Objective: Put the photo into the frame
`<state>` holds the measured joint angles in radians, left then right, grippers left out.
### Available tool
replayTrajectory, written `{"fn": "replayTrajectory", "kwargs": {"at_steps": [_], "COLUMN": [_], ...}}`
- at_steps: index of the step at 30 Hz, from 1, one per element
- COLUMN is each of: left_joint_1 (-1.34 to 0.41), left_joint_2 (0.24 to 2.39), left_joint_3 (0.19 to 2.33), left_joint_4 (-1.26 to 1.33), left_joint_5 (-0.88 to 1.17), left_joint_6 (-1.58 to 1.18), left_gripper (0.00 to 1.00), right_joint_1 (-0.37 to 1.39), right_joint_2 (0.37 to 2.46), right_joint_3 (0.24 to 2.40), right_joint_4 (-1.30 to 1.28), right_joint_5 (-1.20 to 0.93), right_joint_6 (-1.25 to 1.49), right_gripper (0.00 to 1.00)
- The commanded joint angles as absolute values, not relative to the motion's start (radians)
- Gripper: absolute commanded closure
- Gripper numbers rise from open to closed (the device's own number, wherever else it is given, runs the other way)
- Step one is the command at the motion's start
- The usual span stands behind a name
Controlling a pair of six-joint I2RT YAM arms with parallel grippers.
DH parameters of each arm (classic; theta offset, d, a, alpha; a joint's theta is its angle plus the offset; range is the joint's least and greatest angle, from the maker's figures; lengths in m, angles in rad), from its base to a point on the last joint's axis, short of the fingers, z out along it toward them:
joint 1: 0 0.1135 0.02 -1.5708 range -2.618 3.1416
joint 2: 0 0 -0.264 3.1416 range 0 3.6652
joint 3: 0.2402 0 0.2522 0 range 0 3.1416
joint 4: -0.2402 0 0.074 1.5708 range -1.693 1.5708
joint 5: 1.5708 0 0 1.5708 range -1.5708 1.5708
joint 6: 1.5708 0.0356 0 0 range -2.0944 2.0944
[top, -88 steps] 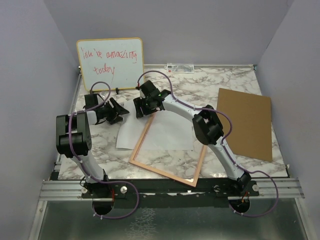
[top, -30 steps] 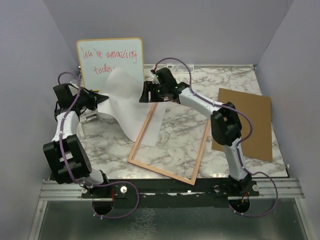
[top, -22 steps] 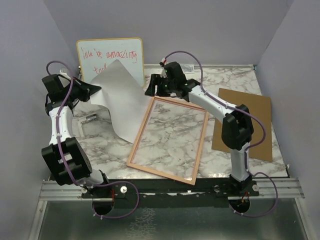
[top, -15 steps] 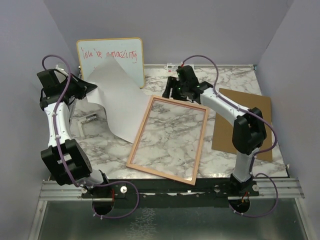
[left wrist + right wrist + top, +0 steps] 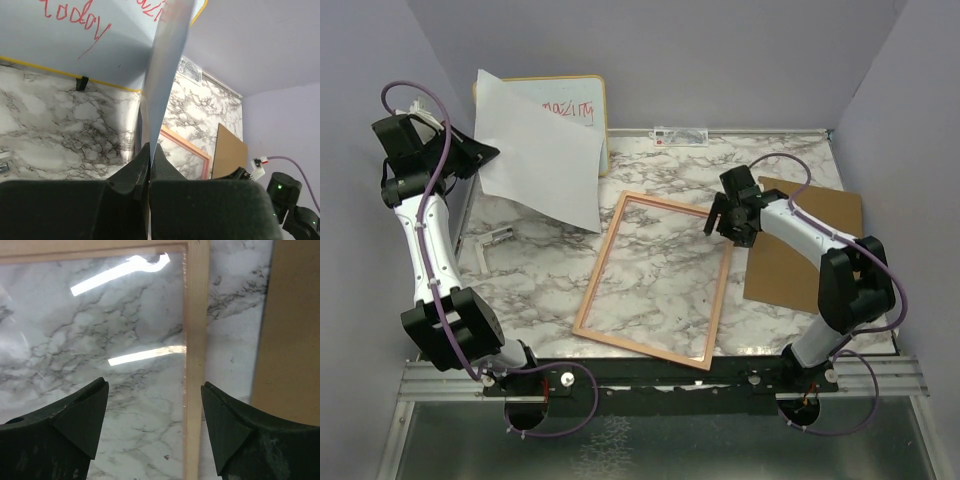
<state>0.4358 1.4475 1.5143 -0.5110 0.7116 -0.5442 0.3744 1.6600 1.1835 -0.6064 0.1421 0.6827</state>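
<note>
- One frame (image 5: 655, 280) lies flat, centred on the table (image 5: 780, 160).
- The right gripper (image 5: 718, 222), arm stretched low, hovers spread and empty over the frame's 2 o'clock edge, beside one brown backing board (image 5: 810, 245).
- At 10 o'clock the left gripper (image 5: 483, 155), arm reared high, pinches the one photo (image 5: 540, 150) aloft, white reverse showing, partly hiding one whiteboard (image 5: 582, 105).

The photo (image 5: 540, 150) is off the table now. The left gripper (image 5: 480, 155), pinching its edge, has hauled it up and out to ten o'clock, where its white back covers the left part of the whiteboard (image 5: 582, 105). It no longer lies under the frame (image 5: 600, 260). The right gripper (image 5: 725, 225) has left the frame's twelve o'clock rail and swung round to its two o'clock corner, jaws spread wider, just beside the backing board (image 5: 820, 240).
</note>
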Motion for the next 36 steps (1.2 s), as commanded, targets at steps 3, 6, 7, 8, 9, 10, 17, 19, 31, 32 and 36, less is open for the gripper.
{"fn": "replayTrajectory", "kwargs": {"at_steps": [3,6,7,8,9,10,17,19,31,32,36], "left_joint_1": [0.425,0.423,0.423,0.422,0.423,0.422,0.413,0.406,0.275,0.253,0.139], "left_joint_2": [1.432,1.424,1.421,1.420,1.418,1.414,1.392,1.388,1.391,1.398,1.429], "left_joint_3": [1.508,1.526,1.534,1.543,1.552,1.562,1.615,1.625,1.679,1.688,1.720], "left_joint_4": [-0.494,-0.492,-0.492,-0.491,-0.491,-0.491,-0.483,-0.475,-0.320,-0.312,-0.286], "left_joint_5": [0.772,0.772,0.772,0.770,0.768,0.766,0.764,0.764,0.751,0.739,0.673], "left_joint_6": [-0.594,-0.607,-0.610,-0.613,-0.616,-0.618,-0.647,-0.657,-0.709,-0.703,-0.657], "left_gripper": [1.00,1.00,1.00,1.00,1.00,1.00,1.00,1.00,1.00,1.00,1.00], "right_joint_1": [0.336,0.331,0.329,0.328,0.324,0.320,0.297,0.294,0.284,0.283,0.278], "right_joint_2": [1.639,1.643,1.645,1.646,1.650,1.656,1.736,1.756,1.865,1.871,1.868], "right_joint_3": [1.096,1.085,1.084,1.078,1.075,1.070,1.090,1.104,1.228,1.242,1.305], "right_joint_4": [-0.675,-0.658,-0.647,-0.632,-0.615,-0.595,-0.508,-0.491,-0.311,-0.306,-0.320], "right_joint_5": [0.154,0.131,0.121,0.105,0.083,0.052,-0.111,-0.131,-0.264,-0.269,-0.207], "right_joint_6": [0.744,0.724,0.713,0.702,0.693,0.681,0.647,0.637,0.556,0.556,0.580], "right_gripper": [0.18,0.17,0.17,0.17,0.17,0.17,0.17,0.17,0.18,0.18,0.18]}}
